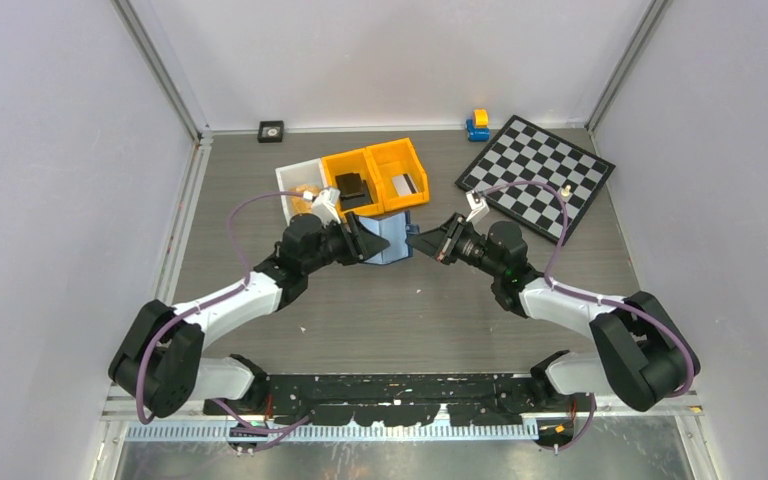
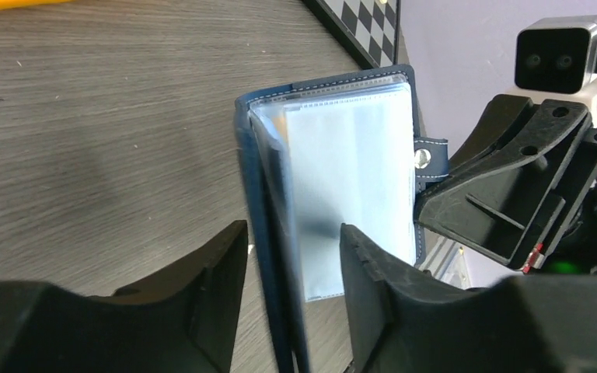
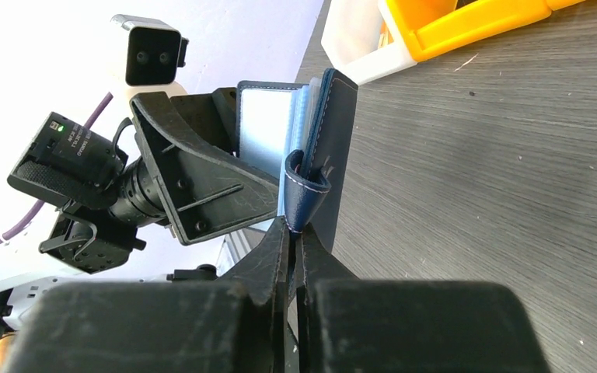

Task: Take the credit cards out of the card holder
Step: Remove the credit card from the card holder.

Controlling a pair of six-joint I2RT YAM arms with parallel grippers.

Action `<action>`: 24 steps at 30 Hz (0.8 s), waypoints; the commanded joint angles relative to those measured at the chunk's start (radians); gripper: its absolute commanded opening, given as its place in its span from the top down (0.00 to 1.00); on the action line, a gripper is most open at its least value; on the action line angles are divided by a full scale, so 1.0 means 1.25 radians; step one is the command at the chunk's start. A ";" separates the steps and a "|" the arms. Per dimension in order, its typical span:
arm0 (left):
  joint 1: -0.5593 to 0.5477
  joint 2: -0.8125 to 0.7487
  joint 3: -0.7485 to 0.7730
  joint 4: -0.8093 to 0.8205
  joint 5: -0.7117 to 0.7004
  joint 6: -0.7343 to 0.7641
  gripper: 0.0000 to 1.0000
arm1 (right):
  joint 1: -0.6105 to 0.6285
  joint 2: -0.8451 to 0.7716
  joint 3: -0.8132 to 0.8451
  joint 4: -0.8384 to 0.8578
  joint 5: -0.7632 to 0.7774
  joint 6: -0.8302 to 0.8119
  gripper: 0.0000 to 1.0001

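Grey wood-grain surface (image 1: 400, 310) w/ pale walls on three sides. Its near edge shows between the two arm bases. Open room lies mid-surface and toward the L wall.

A chessboard (image 1: 538, 175) lies far R, one corner close to the R wall; the L wrist view cuts off all but a corner.

Two orange bins (image 1: 375, 172) and a white bin (image 1: 295, 187) stand side by side just behind the card holder (image 1: 395, 238). Bin contents are a tan item in the white bin, a black one in the L orange bin and a white one w/ a dark stripe in the R orange bin.

The holder is mid-surface, btwn the two end effectors, upright and open like a book. It has a navy cover w/ pale stitching, light blue inside, and frosted clear sleeves. Can't tell whether any cards sit in the sleeves.

L end effector (image 1: 370, 241): fingers apart, straddling the holder's near end, w/ a gap showing on one side. That end shows between the fingers.

R end effector (image 3: 293, 231): fingers pressed together, pinching the tip of the curled snap tab (image 3: 305, 190).
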 commanded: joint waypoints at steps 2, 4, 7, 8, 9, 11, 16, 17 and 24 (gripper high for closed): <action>0.003 -0.039 -0.020 0.088 0.021 -0.008 0.44 | 0.002 -0.002 0.025 0.041 -0.015 -0.001 0.99; 0.003 -0.039 -0.027 0.109 0.034 -0.011 0.38 | 0.002 0.002 0.025 0.048 -0.019 0.002 0.99; 0.003 -0.032 -0.028 0.141 0.055 -0.014 0.32 | 0.002 0.012 0.028 0.059 -0.031 0.012 0.99; 0.003 -0.028 -0.029 0.146 0.061 -0.014 0.31 | 0.002 0.018 0.029 0.067 -0.036 0.017 0.99; 0.003 -0.024 -0.026 0.148 0.067 -0.014 0.30 | 0.002 0.023 0.030 0.074 -0.042 0.020 1.00; 0.003 -0.013 -0.020 0.149 0.078 -0.013 0.28 | 0.002 0.035 0.033 0.092 -0.053 0.030 0.99; 0.003 -0.003 -0.015 0.147 0.084 -0.015 0.27 | 0.001 0.048 0.033 0.119 -0.066 0.045 0.99; 0.003 -0.004 -0.014 0.144 0.083 -0.013 0.27 | 0.002 0.047 0.033 0.120 -0.067 0.045 1.00; 0.003 0.010 -0.005 0.136 0.094 -0.007 0.25 | 0.003 0.047 0.034 0.129 -0.077 0.048 1.00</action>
